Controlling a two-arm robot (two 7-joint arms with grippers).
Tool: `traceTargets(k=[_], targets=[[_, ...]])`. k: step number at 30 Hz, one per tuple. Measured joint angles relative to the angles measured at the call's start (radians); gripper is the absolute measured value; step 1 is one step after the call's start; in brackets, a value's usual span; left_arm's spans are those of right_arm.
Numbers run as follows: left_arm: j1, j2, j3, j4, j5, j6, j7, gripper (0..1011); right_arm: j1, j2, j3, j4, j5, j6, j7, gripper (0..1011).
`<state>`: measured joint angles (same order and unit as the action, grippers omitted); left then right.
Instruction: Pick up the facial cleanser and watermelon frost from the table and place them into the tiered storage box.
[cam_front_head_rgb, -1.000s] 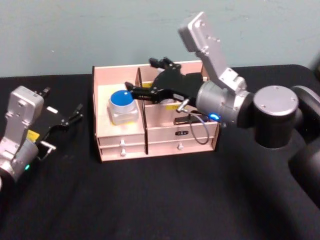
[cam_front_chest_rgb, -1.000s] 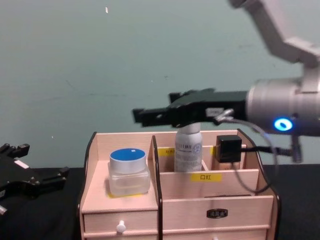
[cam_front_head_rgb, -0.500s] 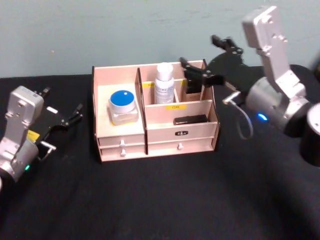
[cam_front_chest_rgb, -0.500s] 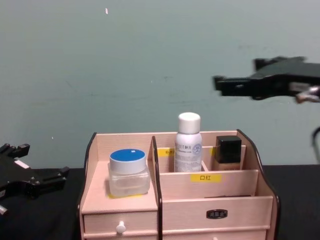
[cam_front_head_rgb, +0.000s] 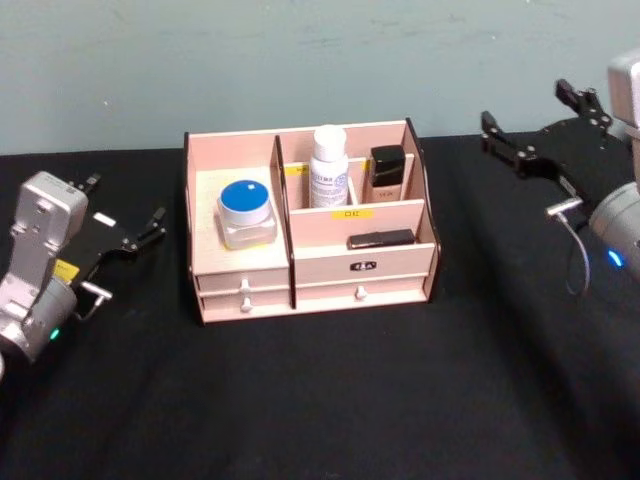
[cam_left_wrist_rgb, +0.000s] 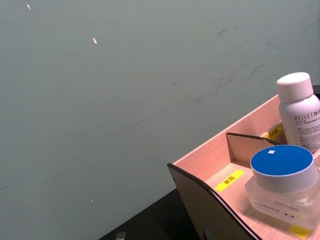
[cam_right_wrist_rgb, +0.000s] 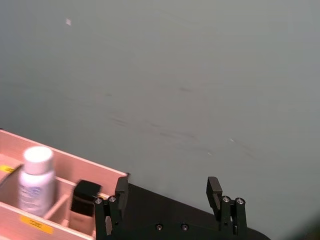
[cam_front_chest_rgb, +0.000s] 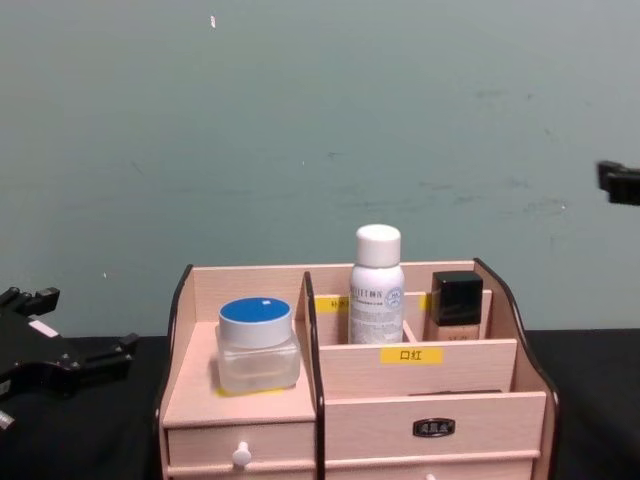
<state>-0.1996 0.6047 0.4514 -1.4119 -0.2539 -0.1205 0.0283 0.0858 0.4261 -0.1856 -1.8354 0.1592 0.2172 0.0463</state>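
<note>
One tiered storage box (cam_front_head_rgb: 310, 225) of pale wood stands on the black bench (cam_front_head_rgb: 320, 400), between the two claws. It holds four things. One clear jar with a blue lid (cam_front_head_rgb: 246, 213) sits on the box's left shelf, the side nearer the left claw. One white bottle with a white cap (cam_front_head_rgb: 328, 166) stands upright in a back compartment. One dark-capped bottle (cam_front_head_rgb: 388, 168) stands upright in the next back compartment, on the side nearer the right claw. One flat dark object (cam_front_head_rgb: 381, 239) lies in the lower front tier, below those two bottles. Three small white-knobbed drawers run along the box's front.

The right claw (cam_front_head_rgb: 535, 125) is raised above the bench, well apart from the box on its right side, pointing toward the wall. Its two black fingers (cam_right_wrist_rgb: 215, 192) stand wide apart with nothing between them.

The left claw (cam_front_head_rgb: 125, 210) rests low over the bench, well apart from the box's left side, its fingers spread and holding nothing. Its grey arm angles down toward the front edge.

A plain teal wall (cam_front_chest_rgb: 320, 130) stands behind everything.
</note>
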Motion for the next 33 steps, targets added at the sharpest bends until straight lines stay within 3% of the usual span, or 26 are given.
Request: traceTargets(k=[7,19,33], targets=[[0.000,0.000,0.000,0.000,0.000,0.000,0.000,1009,-0.036,-0.014,0.040,0.043,-0.027,-0.023,-0.025,1002],[0.000,0.000,0.000,0.000,0.000,0.000,0.000,1010,-0.048,-0.046,0.060,0.143,-0.060,-0.042,-0.026,1002],[0.000,0.000,0.000,0.000,0.000,0.000,0.000,1010,-0.048,-0.043,0.059,0.139,-0.060,-0.043,-0.026,1002]])
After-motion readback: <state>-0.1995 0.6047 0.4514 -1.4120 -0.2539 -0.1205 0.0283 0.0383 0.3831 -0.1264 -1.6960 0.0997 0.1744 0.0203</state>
